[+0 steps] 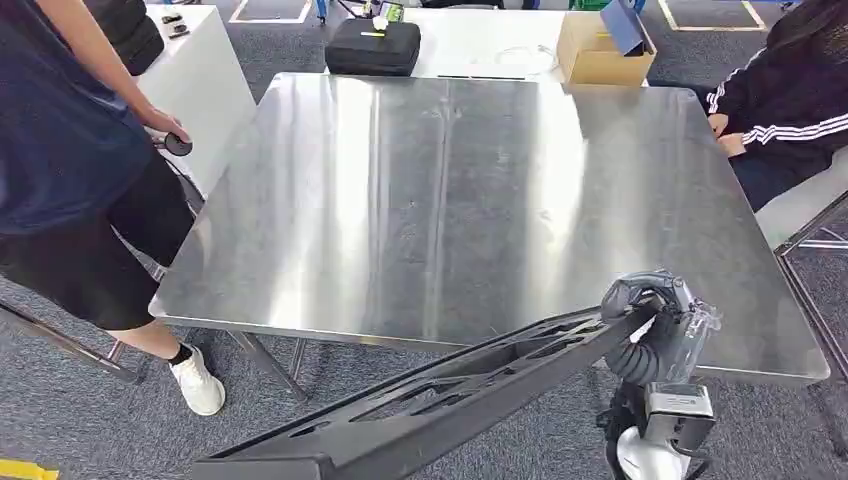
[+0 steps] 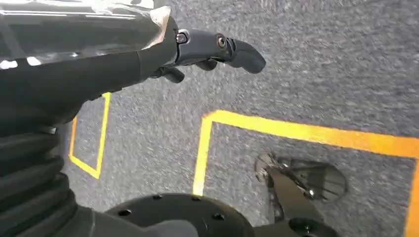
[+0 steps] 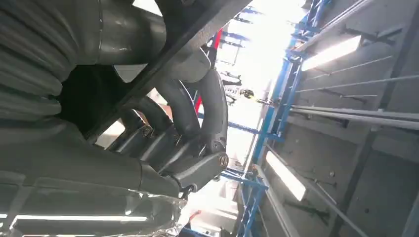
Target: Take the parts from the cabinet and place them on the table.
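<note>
Right hand (image 1: pixel 655 310), seen from the head camera, grips one end of a long black part (image 1: pixel 430 395): a flat, matte frame with elongated cut-outs, slanting from the hand down toward the lower left, just off the table's near edge. I see the table (image 1: pixel 470 200) as a broad sheet of brushed steel, streaked with reflections. A person in dark clothes (image 1: pixel 60 150) stands at its left side, and another in a striped sleeve (image 1: pixel 790 110) sits at its right. Beyond it rest a black zip case (image 1: pixel 373 45) and a cardboard box (image 1: pixel 600 55).

From the left wrist, my left hand (image 2: pixel 212 49) hangs over grey carpet (image 2: pixel 321 64) marked with yellow tape (image 2: pixel 296 131), fingers loosely curled with nothing in them.

From the right wrist, dark fingers (image 3: pixel 197 123) wrap the part's black bar, with ceiling lights (image 3: pixel 331 52) behind.
</note>
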Controlling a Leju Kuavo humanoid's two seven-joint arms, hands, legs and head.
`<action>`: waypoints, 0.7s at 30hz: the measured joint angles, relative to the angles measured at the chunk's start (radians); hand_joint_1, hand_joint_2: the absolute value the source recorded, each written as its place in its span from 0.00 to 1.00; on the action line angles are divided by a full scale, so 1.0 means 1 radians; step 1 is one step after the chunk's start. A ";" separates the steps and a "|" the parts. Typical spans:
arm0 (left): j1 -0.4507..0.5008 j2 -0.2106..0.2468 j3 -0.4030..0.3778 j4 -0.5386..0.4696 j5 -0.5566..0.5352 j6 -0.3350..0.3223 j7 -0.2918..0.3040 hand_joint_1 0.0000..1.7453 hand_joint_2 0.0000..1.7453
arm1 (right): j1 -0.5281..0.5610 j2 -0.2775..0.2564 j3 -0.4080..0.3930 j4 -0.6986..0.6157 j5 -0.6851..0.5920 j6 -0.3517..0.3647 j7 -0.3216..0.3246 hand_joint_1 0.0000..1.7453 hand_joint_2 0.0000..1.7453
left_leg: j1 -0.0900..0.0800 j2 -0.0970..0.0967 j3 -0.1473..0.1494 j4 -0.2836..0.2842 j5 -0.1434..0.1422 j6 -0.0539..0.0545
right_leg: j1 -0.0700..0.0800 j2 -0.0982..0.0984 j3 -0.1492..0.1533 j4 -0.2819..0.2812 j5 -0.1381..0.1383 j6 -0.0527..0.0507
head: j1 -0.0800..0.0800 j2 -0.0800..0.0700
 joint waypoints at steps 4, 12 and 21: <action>-0.003 0.002 0.000 -0.003 0.000 0.001 0.000 0.00 1.00 | 0.003 0.000 -0.002 0.005 -0.001 0.000 0.002 1.00 1.00 | 0.003 -0.005 -0.012 0.027 -0.033 -0.017 | 0.005 0.011 -0.003 0.040 -0.043 -0.076 | -0.007 0.000; 0.000 -0.001 0.000 -0.003 0.000 0.000 -0.005 0.00 1.00 | 0.002 0.001 -0.002 0.005 0.001 0.000 0.001 1.00 1.00 | -0.038 0.006 -0.297 0.390 -0.078 0.041 | 0.046 0.013 0.048 0.039 -0.089 -0.127 | -0.019 0.000; 0.002 0.004 0.000 -0.003 0.002 0.000 -0.011 0.00 1.00 | 0.005 0.000 -0.002 0.006 0.002 -0.001 0.001 1.00 1.00 | -0.085 0.004 -0.142 0.051 0.084 0.127 | 0.060 0.008 0.110 0.029 -0.104 -0.098 | -0.021 0.000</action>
